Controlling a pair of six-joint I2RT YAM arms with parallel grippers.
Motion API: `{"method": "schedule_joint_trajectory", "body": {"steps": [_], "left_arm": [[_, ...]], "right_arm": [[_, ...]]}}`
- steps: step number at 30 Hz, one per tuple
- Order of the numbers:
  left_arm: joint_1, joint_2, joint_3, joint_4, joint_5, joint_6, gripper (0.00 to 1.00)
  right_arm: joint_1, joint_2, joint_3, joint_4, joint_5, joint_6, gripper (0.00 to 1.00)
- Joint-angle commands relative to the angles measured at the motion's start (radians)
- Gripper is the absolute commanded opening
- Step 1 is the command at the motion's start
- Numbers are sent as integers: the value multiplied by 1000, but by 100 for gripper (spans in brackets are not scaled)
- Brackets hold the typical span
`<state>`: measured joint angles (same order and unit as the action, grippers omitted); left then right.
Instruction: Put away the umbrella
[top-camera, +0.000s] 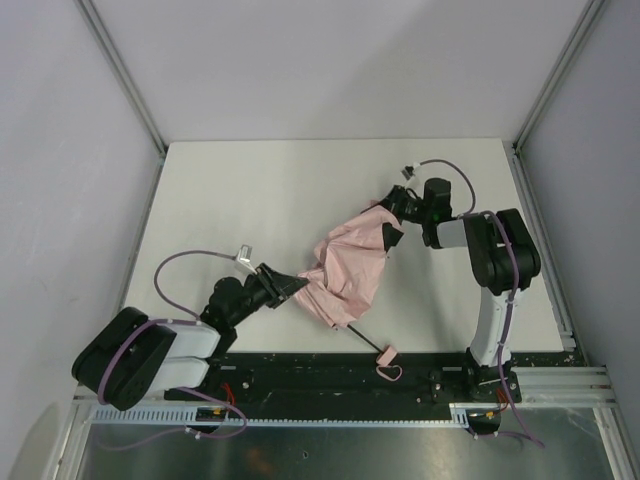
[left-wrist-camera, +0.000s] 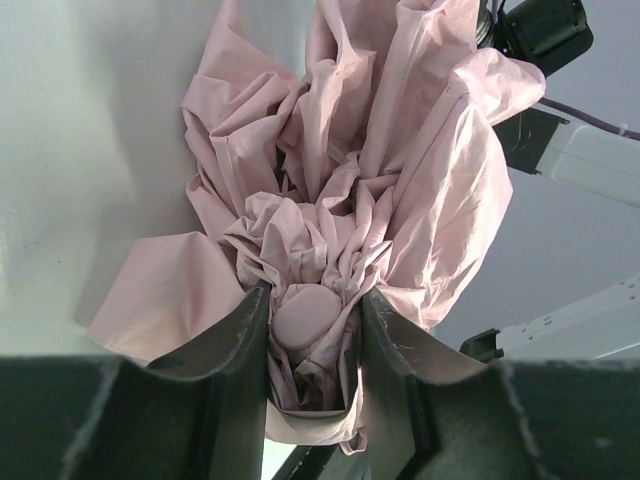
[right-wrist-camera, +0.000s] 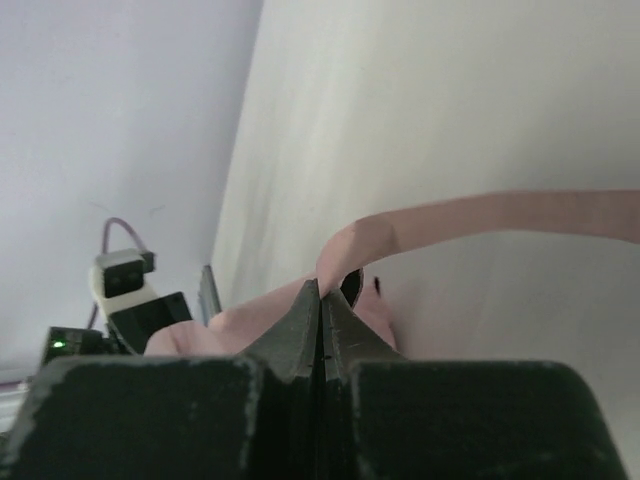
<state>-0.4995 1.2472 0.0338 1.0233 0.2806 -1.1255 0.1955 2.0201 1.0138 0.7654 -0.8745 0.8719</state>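
Left wrist, left tool (left-wrist-camera: 313, 297) clasping umbrella (left-wrist-camera: 420, 200) (bunched end), right tool (right-wrist-camera: 320, 287) pinching its fabric.

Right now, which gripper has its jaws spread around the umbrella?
The left gripper: its jaws straddle bunched fabric of the umbrella; the right gripper pinches a thin edge.

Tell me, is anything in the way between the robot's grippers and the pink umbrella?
Nothing visible is. The left gripper clamps the bunched end of the umbrella, and the right gripper is shut on its pink fabric.
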Motion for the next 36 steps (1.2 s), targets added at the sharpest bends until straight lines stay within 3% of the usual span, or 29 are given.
{"method": "schedule_joint_trajectory", "body": {"steps": [1,7,12,18,24,27,30,33,36], "left_arm": [[10,-11,-69,11,-57,18,0],[11,26,-80,-12,-87,-7,0],[11,29,-73,-12,-86,1,0],[10,17,-70,-14,-80,21,0],[10,27,-71,-13,-60,8,0],[10,12,-75,-14,-57,12,0],[10,12,-74,-14,-61,15,0],[10,14,-74,-13,-67,13,0],[10,3,-83,-12,-91,8,0]], "right_arm": [[-6,14,49,-196,75,-172,1],[-10,-22,174,-841,375,-355,54],[-29,-213,173,-1142,563,-451,75],[-28,-387,295,-1380,815,-551,80],[-98,-381,366,-1424,769,-629,79],[-8,-392,402,-1330,641,-694,84],[130,-301,492,-1293,531,-747,85],[238,-178,568,-1339,510,-748,80],[321,-171,487,-1308,501,-671,73]]}}
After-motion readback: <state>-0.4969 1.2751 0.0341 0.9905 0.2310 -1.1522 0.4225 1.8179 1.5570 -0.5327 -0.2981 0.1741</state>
